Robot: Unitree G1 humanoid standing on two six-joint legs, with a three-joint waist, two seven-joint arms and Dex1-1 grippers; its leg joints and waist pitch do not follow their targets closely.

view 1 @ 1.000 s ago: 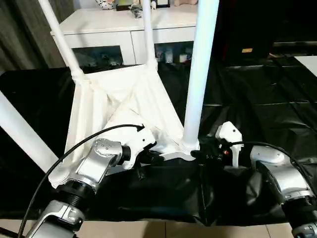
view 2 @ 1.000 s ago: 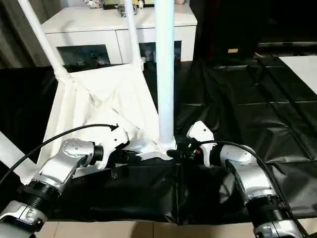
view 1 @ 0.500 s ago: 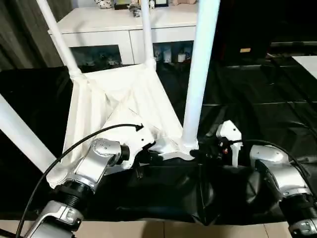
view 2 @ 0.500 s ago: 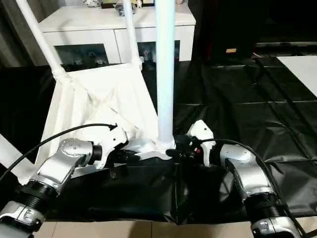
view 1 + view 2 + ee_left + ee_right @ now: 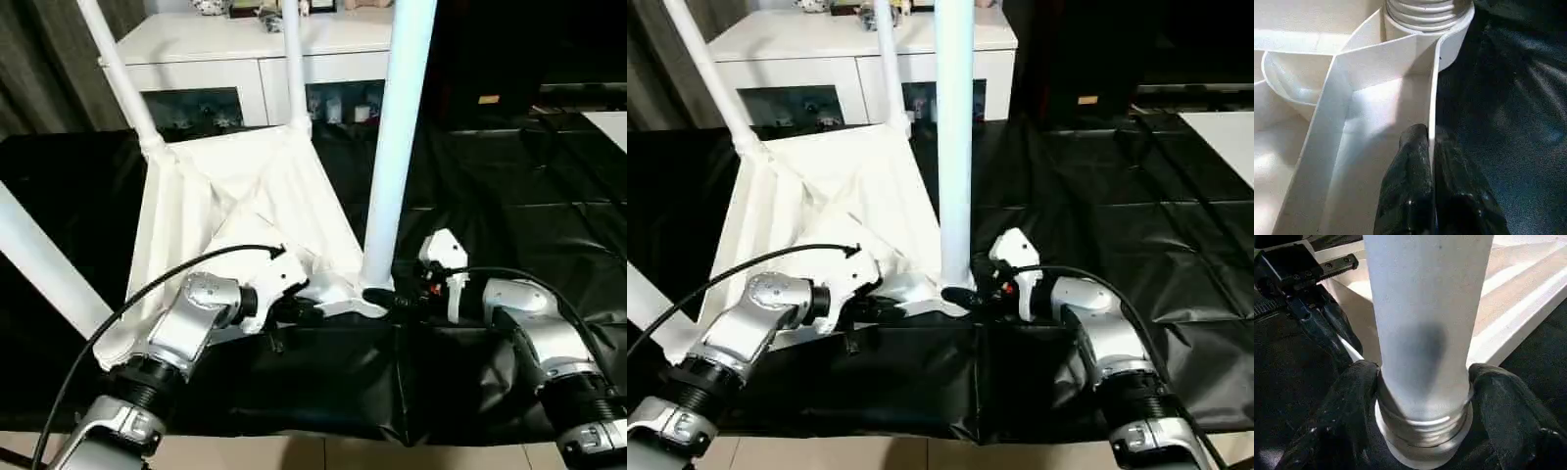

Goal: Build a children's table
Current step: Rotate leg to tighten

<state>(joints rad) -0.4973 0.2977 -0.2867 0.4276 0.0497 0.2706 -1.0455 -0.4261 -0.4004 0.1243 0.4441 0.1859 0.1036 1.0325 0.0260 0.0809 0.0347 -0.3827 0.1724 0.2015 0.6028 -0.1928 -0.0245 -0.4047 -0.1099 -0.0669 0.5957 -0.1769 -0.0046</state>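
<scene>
White cabinet (image 5: 245, 59) stands behind the upturned children's table (image 5: 235, 196) on black sheeting (image 5: 509, 176).

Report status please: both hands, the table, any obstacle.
Left hand shut on tabletop rim. Right hand around base of near leg, fingers at both sides. Table upside down, four legs up. No obstacle seen.

Left tool (image 5: 1431, 161) pinching table's thin white rim (image 5: 1433, 98), threaded leg base (image 5: 1427, 10) ahead, black sheet (image 5: 1508, 98) beside

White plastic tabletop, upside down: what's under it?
Black plastic sheeting spreads out around the white square tabletop. Whatever lies directly beneath the top is covered.
</scene>
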